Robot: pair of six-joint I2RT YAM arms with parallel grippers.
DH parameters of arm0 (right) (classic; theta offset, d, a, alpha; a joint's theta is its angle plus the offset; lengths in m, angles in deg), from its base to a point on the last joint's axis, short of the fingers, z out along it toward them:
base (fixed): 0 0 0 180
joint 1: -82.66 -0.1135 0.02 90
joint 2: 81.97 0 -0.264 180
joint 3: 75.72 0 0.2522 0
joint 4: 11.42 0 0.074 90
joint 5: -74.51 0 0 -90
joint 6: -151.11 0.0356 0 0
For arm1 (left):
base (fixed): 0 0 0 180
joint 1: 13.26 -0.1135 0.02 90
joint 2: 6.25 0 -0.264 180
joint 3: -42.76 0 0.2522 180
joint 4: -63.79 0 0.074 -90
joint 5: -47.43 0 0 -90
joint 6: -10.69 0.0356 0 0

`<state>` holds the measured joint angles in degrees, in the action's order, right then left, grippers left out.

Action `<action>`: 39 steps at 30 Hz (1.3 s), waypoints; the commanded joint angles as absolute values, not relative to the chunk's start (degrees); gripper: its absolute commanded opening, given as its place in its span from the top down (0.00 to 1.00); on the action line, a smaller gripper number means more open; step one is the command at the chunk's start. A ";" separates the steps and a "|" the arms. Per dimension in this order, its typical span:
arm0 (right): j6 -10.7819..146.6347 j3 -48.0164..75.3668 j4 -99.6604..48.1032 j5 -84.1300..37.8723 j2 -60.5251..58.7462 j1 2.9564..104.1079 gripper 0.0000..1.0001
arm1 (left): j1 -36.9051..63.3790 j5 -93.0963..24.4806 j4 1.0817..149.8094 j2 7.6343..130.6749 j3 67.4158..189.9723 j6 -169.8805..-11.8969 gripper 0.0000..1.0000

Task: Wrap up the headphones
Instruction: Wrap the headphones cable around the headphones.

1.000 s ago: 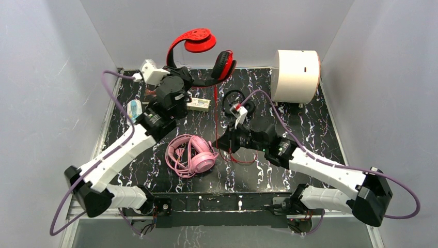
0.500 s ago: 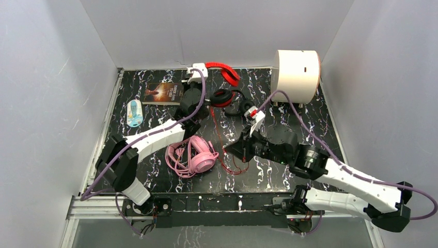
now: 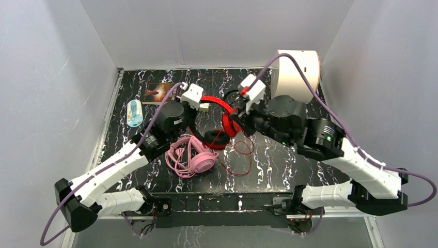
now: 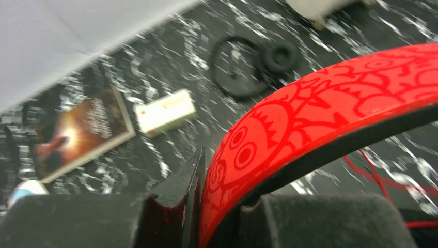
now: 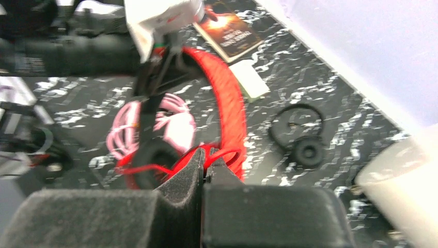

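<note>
The red headphones [image 3: 216, 139], judged stiff and light, are being gripped at the headband [image 4: 320, 103] by the left end effector [image 4: 222, 201] above the table [image 3: 289, 160], the limp thin cable [image 5: 224, 151] being pinched by the right end effector [image 5: 206, 164].

Black worktop [image 3: 274, 173] veined with white marbling, boxed in by plain pale grey walls [image 3: 206, 31] on three sides; soft, even light.

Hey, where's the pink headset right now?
In the top view the pink headset lies on the table left of centre, between the red headset and the near edge, beside the left arm.
</note>
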<state>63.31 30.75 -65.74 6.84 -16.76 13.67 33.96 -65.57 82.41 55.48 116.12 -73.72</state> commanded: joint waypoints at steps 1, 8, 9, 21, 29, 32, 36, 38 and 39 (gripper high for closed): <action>48.46 35.76 -63.20 13.69 -13.58 17.45 1.00 | 34.29 -47.14 103.22 54.31 121.09 -83.59 1.00; 43.40 33.69 -62.06 -20.87 -13.24 41.48 1.00 | 34.29 -34.69 105.88 47.30 121.52 -90.59 1.00; 42.97 31.87 -60.91 -27.82 -13.58 44.04 1.00 | 34.29 -33.40 105.52 46.06 121.57 -92.22 1.00; 77.67 0.38 -11.20 -82.82 -13.45 62.70 0.95 | 34.28 -31.49 100.74 43.94 125.73 -129.81 1.00; 96.89 -11.04 15.48 -66.17 -8.64 58.76 0.98 | 34.22 -43.65 102.32 52.17 138.44 -140.45 1.00; 97.58 -11.56 20.60 -64.05 -4.86 57.47 0.90 | 34.22 -47.83 104.26 55.42 144.91 -140.70 1.00; 103.05 -12.54 30.45 -66.79 -1.22 57.65 0.84 | 34.22 -49.01 101.88 57.03 147.31 -142.31 1.00; 104.55 -12.15 30.97 -67.98 -0.48 58.03 0.75 | 34.26 -48.42 101.83 57.93 148.67 -142.33 1.00; 105.87 -11.65 30.67 -68.89 -0.16 58.48 0.68 | 34.25 -48.09 102.23 58.17 149.08 -142.43 1.00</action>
